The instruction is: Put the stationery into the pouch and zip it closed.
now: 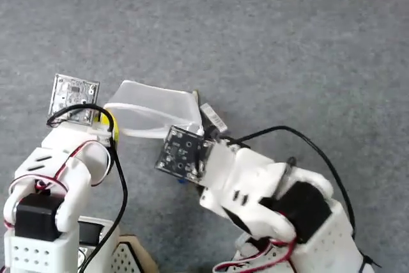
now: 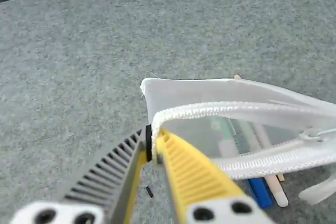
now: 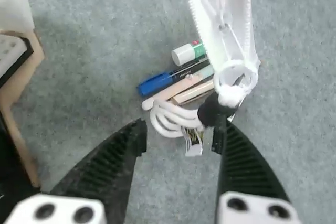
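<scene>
**Thin hold on the pouch, pen ends out, cord in the way**

At the left, the left gripper (image 2: 152,141) is clenched on the very end of the pouch (image 2: 220,100). Its yellow and grey jaws pinch the corner where the zip tape begins. The pouch lies on the grey table (image 1: 287,43) with its mouth open and the two zip tapes parted. The hold is on a narrow strip of fabric. I judge that a hard pull along the zip could drag the tape out of the jaws, and the pouch would then slide along with the slider rather than close.

Further right, the stationery (image 3: 181,80) lies in a bundle at the pouch's other end: a green-and-white stick, a blue pen and some pale ones. Its near ends are out on the table. Whether the far ends are inside the mesh or merely under it cannot be told. Zipped as they lie, these ends would likely block the slider.

At the right, the right gripper (image 3: 179,129) hangs released, its jaws wide apart above the bundle. Between them lies the looped white cord (image 3: 165,120), and the zip pull ring (image 3: 235,77) is just beside one jaw. Closing here may catch the cord instead of a pen and tug the pouch askew.
</scene>
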Controlling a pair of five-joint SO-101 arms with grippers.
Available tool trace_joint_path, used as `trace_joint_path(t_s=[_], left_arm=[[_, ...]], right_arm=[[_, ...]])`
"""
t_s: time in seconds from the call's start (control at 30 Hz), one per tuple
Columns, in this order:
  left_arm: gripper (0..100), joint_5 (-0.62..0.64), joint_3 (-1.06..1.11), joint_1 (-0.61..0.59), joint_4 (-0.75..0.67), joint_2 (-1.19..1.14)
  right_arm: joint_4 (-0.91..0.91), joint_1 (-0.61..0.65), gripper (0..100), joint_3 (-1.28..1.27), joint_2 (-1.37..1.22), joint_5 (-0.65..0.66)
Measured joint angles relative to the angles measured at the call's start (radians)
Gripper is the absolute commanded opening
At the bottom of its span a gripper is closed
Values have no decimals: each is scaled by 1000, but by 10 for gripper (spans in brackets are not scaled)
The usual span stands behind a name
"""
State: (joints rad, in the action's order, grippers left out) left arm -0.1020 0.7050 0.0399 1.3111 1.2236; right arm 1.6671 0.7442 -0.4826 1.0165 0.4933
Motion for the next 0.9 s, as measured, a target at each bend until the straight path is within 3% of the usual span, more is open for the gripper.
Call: trace_joint_path(t_s=[0.3, 0.57, 0.7, 0.9], left_arm=[[27, 3, -21, -3, 8, -12], [27, 3, -23, -3, 31, -15], [27, 3, -23, -2, 31, -17], [27, -2, -21, -2, 31, -17]], right_arm=[[-284, 0, 211, -181, 0, -3], [-540, -107, 211, -301, 0, -3], [-491, -115, 211, -276, 2, -3], [-212, -81, 209, -69, 21, 3]])
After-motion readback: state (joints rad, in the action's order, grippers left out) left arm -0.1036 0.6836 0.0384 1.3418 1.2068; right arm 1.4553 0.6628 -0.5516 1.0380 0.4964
